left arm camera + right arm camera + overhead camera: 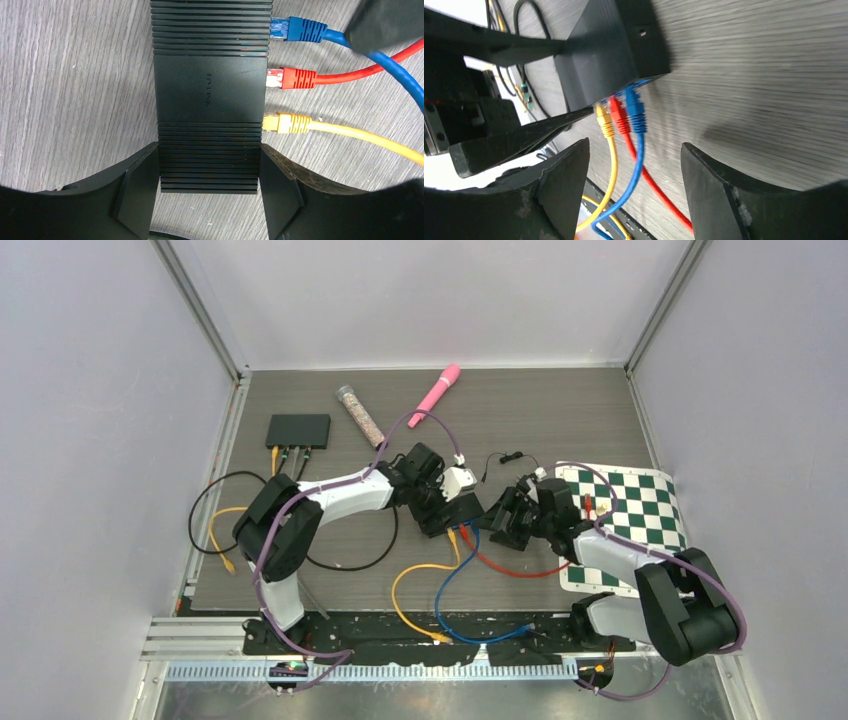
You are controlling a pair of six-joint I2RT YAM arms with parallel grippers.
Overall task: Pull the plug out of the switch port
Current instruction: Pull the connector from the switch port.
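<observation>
Evidently we are at the approach to the pull. The left gripper (pixel 210 170) is clamped across the near end of the black switch (pixel 209 95), one finger against each side, pinning it flat on the counter (pixel 75 90). The right gripper (pixel 634 160) is spread wide and holds nothing, with the three cables running down between its fingers.

The blue plug (pixel 300 29), red plug (pixel 296 78) and yellow plug (pixel 291 123) all sit seated in a row along one edge of the switch. The task does not say which one we should take.

To do this well, we should close the right gripper on the boot of one plug only, not on its cable. We should then draw it straight out along the port axis while the left gripper takes the reaction. The plugs stand close together, so a skewed approach would likely catch a neighbour. Whether a latch tab needs pressing we cannot tell.

The left wrist view gives plug order and spacing from above, but not the right gripper's opening. The right wrist view gives that opening and the cables inside it. Only the top view shows a second switch (pixel 298 429) at the rear left, well apart.
</observation>
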